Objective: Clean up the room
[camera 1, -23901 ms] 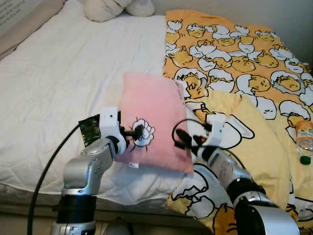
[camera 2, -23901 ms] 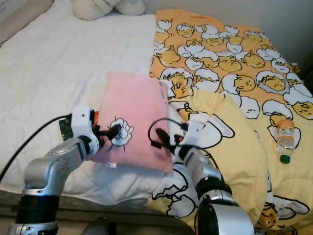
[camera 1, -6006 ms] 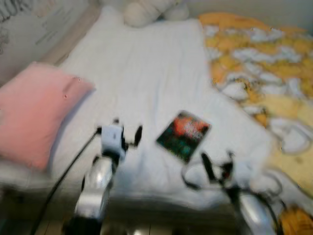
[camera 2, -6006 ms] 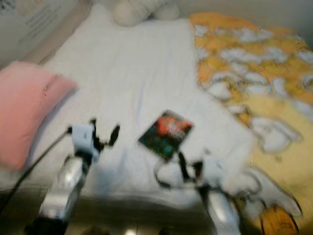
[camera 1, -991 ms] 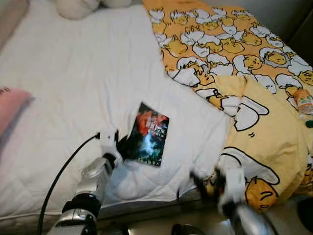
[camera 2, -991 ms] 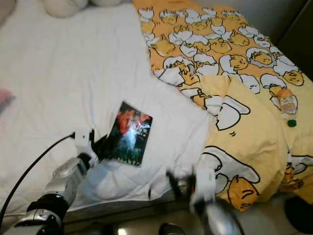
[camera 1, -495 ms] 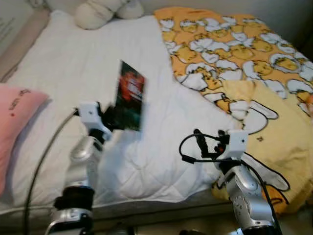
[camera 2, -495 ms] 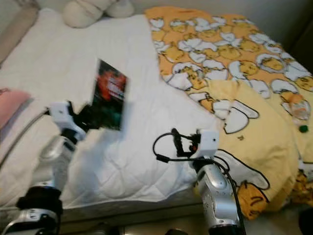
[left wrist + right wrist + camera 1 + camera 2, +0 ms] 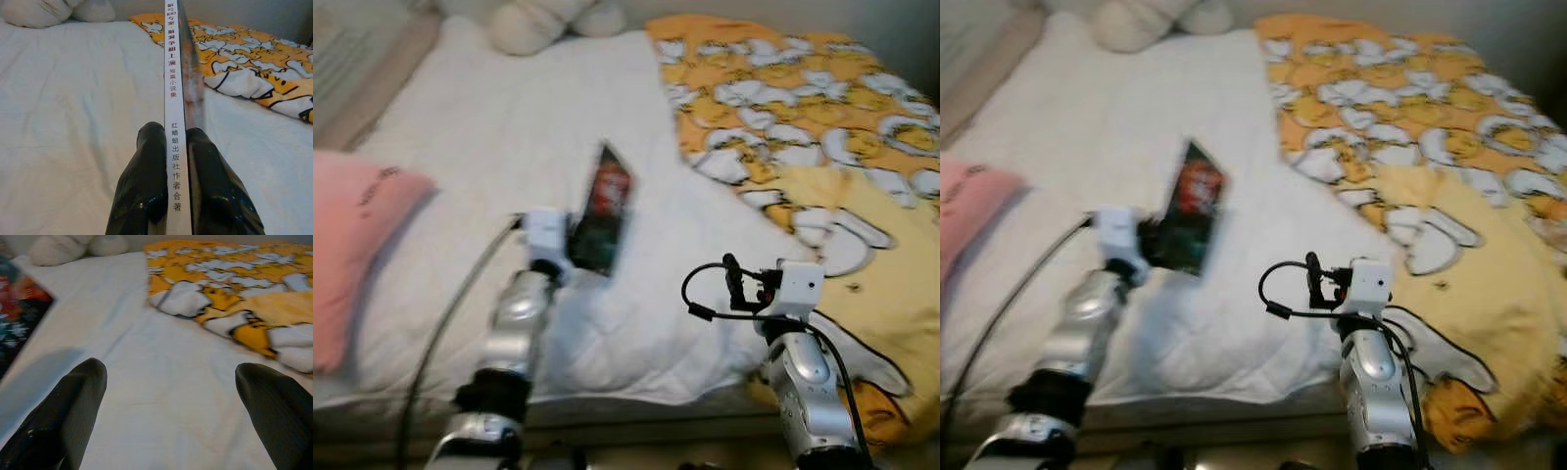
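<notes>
Left gripper (image 9: 177,161) is clamped on the book (image 9: 603,217), held upright above the bed (image 9: 489,127). Right gripper (image 9: 171,406) is spread, empty. Next: carry the book to storage.

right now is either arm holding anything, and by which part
The left pincer grips a book at the spine's lower end, lifted above the bed. The right pincer is open, holding nothing.
</notes>
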Robot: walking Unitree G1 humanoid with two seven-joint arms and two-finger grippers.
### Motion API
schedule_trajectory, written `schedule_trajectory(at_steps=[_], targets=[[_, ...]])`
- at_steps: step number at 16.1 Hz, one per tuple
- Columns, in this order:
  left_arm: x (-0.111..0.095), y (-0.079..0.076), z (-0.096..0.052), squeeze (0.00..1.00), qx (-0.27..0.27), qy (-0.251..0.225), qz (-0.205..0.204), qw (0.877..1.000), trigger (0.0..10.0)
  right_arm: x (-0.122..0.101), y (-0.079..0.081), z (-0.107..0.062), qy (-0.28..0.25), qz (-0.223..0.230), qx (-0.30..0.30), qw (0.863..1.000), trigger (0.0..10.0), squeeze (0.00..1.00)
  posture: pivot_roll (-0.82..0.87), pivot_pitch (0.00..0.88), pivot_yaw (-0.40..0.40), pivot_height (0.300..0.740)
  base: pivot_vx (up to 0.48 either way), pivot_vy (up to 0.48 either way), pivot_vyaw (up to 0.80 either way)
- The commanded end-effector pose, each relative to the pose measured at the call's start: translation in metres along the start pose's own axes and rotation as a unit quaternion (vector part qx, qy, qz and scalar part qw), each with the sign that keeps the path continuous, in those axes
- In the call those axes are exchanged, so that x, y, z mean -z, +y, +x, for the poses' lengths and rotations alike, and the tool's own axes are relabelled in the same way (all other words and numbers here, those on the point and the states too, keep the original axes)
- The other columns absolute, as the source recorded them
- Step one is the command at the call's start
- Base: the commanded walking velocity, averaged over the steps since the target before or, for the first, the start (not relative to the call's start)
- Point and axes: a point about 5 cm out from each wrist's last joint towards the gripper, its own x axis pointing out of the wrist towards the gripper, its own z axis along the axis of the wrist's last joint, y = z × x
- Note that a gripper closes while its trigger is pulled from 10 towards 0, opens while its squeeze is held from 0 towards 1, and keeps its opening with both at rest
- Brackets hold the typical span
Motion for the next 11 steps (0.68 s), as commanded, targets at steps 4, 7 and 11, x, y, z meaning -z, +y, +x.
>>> schedule_trajectory(at_steps=[4,7,11], targets=[[-0.004,0.009,0.005,0.00,-0.036,-0.004,0.025,0.999,10.0,-0.003,0.002,0.003,-0.017,-0.002,0.005,1.000,10.0,0.00,0.00,0.000,0.043,0.740,0.000,0.479,0.67],[-0.005,0.004,0.010,0.00,-0.018,-0.005,0.040,0.999,10.0,-0.001,-0.003,0.001,-0.014,-0.008,0.014,1.000,10.0,0.00,-0.02,0.000,0.059,0.740,0.000,0.480,0.64],[-0.019,0.002,0.025,0.00,0.037,-0.013,0.050,0.998,10.0,0.005,0.004,-0.005,-0.012,-0.009,0.011,1.000,10.0,0.00,-0.03,0.000,0.071,0.740,0.000,0.240,0.00]])
